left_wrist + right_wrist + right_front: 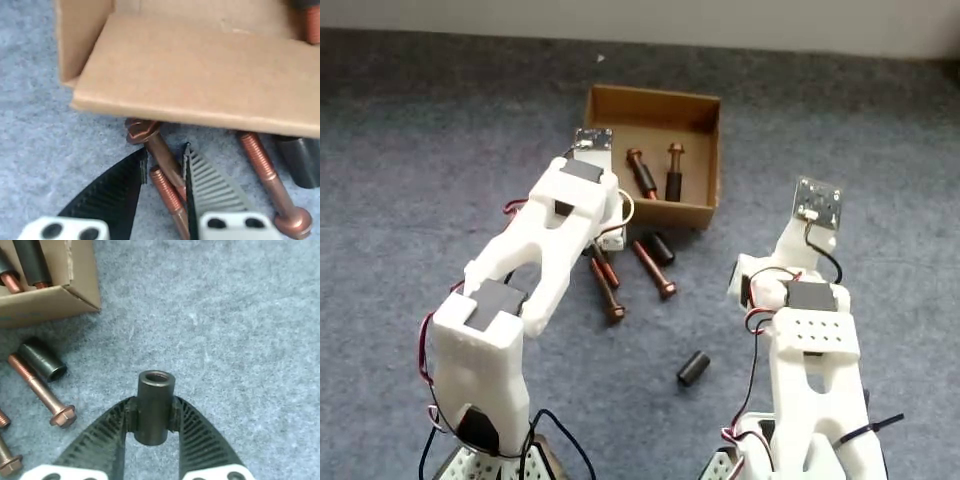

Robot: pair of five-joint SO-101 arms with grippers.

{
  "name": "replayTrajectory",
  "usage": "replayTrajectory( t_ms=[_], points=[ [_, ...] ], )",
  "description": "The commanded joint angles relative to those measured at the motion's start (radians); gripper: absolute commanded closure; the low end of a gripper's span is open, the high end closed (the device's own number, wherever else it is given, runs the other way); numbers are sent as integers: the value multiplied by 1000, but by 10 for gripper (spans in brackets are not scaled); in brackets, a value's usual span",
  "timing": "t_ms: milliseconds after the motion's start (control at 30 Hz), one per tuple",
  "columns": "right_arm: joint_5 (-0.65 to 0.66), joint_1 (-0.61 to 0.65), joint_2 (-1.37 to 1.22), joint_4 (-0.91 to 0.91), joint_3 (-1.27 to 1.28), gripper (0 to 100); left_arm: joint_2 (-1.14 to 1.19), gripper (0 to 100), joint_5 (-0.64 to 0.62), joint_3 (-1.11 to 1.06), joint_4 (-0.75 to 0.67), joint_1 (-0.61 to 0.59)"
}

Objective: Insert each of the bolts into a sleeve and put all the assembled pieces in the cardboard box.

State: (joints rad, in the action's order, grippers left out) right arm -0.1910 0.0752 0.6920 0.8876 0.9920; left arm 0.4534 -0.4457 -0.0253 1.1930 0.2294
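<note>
Clamping the held sleeve (155,405) upright at lower centre of the right wrist view, bore facing up, with the right gripper (154,412) pressing both its sides. Straddling the first bolt (161,155) at lower centre of the left wrist view with the left gripper (165,161), jaws standing a little apart and apparently not pinching. Lying just beside it, a second bolt (169,196), and toward lower right a third bolt (270,175).

Judging progress at about two of five. Resting already in the cardboard box (650,95), at upper centre of the high view, two assembled pieces (642,172). Leaving three bolts and three sleeves to pair, counting the near sleeve (658,247) by the box wall and the far sleeve (693,367) at lower centre.

Working tight against the box wall around the bolts. Offering open carpet (880,120) at the right of the frame for joining.
</note>
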Motion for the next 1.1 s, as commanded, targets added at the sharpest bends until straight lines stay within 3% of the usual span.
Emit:
replayTrajectory(
  t_ms=[0, 300, 500, 633, 900, 1067],
  points=[
    [-5, -7, 35, -21, -4, 993, -5, 874, 12, -2, 18, 10],
    [-5, -7, 35, -21, -4, 993, 56, 938, 11, 51, 26, -15],
    [-5, -7, 35, -21, -2, 993, 191, 941, 11, 245, 169, -13],
    [-5, -7, 35, -21, -2, 993, 242, 998, 14, 314, 207, -12],
    [-5, -7, 39, -18, -2, 993, 156, 996, 14, 312, 207, -16],
    [-5, -7, 45, -15, -2, 993, 13, 996, 9, 203, 186, -18]
  ],
)
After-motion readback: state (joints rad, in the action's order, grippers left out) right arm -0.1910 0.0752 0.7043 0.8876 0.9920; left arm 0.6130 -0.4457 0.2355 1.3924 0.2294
